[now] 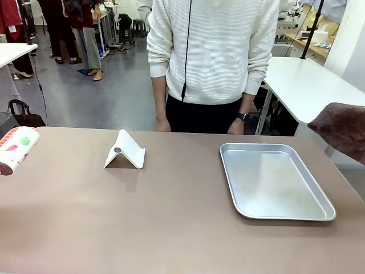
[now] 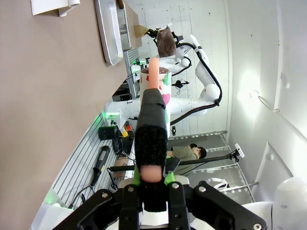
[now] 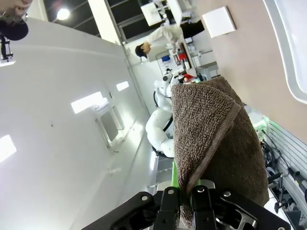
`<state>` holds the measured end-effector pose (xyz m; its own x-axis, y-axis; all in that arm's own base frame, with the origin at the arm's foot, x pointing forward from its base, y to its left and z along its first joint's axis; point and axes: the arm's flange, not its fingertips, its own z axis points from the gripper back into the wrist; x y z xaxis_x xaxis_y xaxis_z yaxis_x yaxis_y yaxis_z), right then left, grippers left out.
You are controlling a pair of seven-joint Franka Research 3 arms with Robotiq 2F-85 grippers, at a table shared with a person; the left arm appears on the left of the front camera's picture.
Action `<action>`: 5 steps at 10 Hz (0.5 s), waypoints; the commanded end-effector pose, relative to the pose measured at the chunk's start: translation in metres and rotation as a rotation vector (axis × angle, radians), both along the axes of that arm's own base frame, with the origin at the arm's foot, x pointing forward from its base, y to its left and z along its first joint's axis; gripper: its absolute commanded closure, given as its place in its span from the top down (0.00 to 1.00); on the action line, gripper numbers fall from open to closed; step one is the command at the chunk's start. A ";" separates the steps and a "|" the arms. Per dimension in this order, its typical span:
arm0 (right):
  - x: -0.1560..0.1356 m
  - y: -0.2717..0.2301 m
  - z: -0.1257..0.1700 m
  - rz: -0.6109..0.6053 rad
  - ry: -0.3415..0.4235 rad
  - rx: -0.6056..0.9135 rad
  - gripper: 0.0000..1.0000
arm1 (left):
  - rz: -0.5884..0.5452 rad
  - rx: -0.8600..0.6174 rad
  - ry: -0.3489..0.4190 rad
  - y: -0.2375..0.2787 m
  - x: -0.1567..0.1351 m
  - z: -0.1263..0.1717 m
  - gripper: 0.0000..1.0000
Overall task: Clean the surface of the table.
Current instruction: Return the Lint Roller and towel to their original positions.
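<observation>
From my station I judge the wiping has not begun: the table (image 1: 171, 222) looks dry and unmarked, and both tools hang off it rather than on it. My right gripper (image 3: 188, 203) has its jaws closed tight on a brown towel (image 3: 216, 143), which in the front view hangs beyond the table's right edge, above the far right corner. My left gripper (image 2: 152, 191) is clamped on a white spray bottle with a red and green label (image 1: 16, 149), held over the left edge. Still left: spraying, wiping, and probably working around the metal tray (image 1: 274, 214) near the right edge and the white folded stand (image 1: 125, 151) toward the far edge. The table's long axis runs left to right across my front view.
</observation>
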<state>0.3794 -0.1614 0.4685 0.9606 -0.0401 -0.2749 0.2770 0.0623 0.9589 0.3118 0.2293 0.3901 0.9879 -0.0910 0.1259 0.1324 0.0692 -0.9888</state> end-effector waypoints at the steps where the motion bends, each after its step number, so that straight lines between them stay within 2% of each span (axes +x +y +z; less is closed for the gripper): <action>1: 0.002 -0.002 0.007 -0.001 0.011 0.013 0.07 | 0.015 -0.020 0.001 0.003 -0.001 0.007 0.19; 5: 0.002 -0.002 0.007 -0.001 0.011 0.013 0.07 | 0.015 -0.020 0.001 0.003 -0.001 0.007 0.19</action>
